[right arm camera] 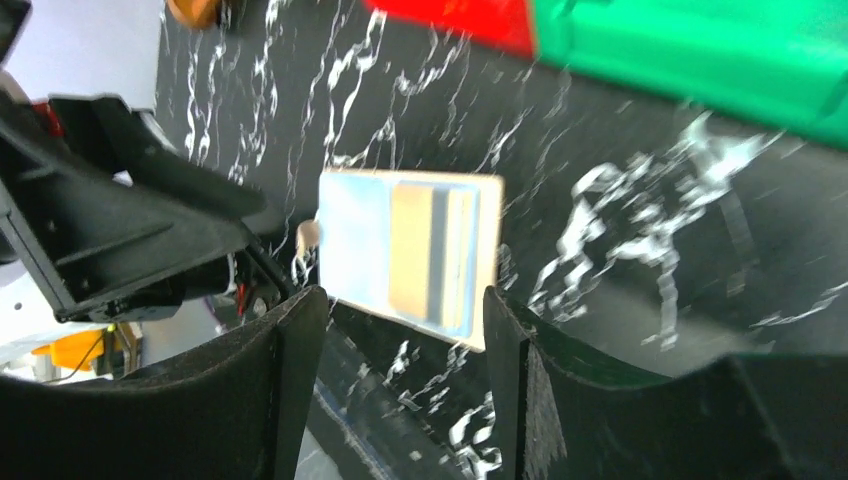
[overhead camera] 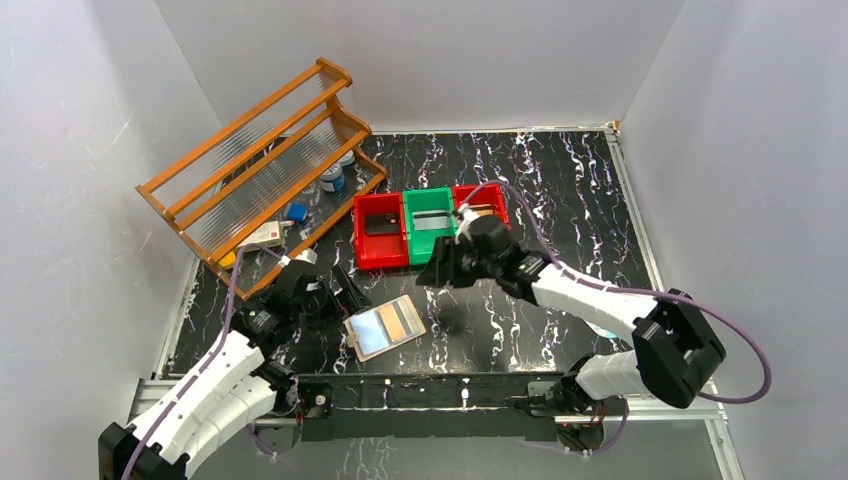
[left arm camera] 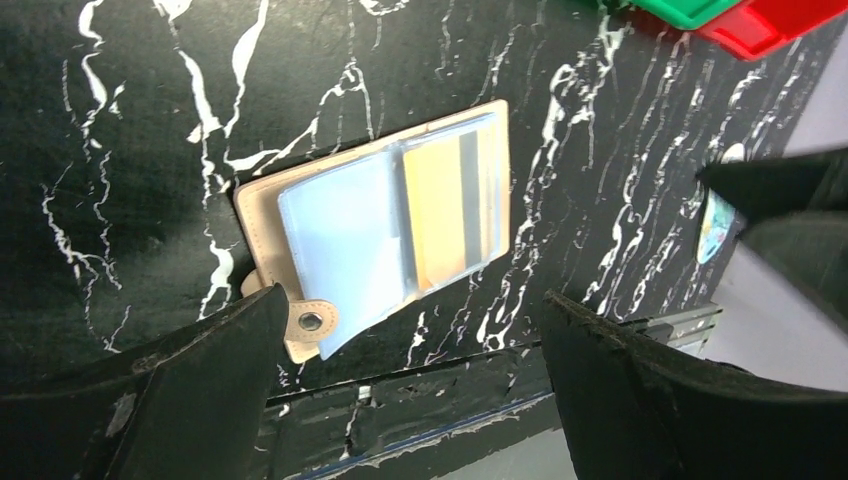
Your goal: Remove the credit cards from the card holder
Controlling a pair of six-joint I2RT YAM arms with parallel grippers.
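Left gripper (overhead camera: 348, 290), lower left of centre in the overhead view, has its two black fingers (left arm camera: 190, 390) spread wide with nothing between them; it sits just beside the left edge of the card holder (overhead camera: 385, 327); right gripper (overhead camera: 437, 272), near the centre of the overhead view, is also parted and empty, its fingers (right arm camera: 290, 380) framing the card holder from a little way off, not touching it; the card holder lies open and flat on the table (overhead camera: 560, 190), low in the overhead frame between the two grippers; it is tan with pale blue glossy sleeves and a small snap tab (left arm camera: 310, 320) at its lower left corner in the left wrist view; one orange-gold credit card (left arm camera: 445, 205) with a dark stripe is inside the right-hand sleeve; the left sleeve looks plain blue; just above the right gripper stand three bins in a row; the left red bin (overhead camera: 362, 245) holds a dark card (overhead camera: 381, 224); the green bin (overhead camera: 410, 245) holds a silvery grey card (overhead camera: 431, 222); the right red bin (overhead camera: 497, 195) is partly hidden by the right arm's wrist; a wooden rack (overhead camera: 260, 160) leans in the upper left; a white-and-teal oval object (left arm camera: 715, 225) lies at the right edge of the left wrist view; the table is black with white veins
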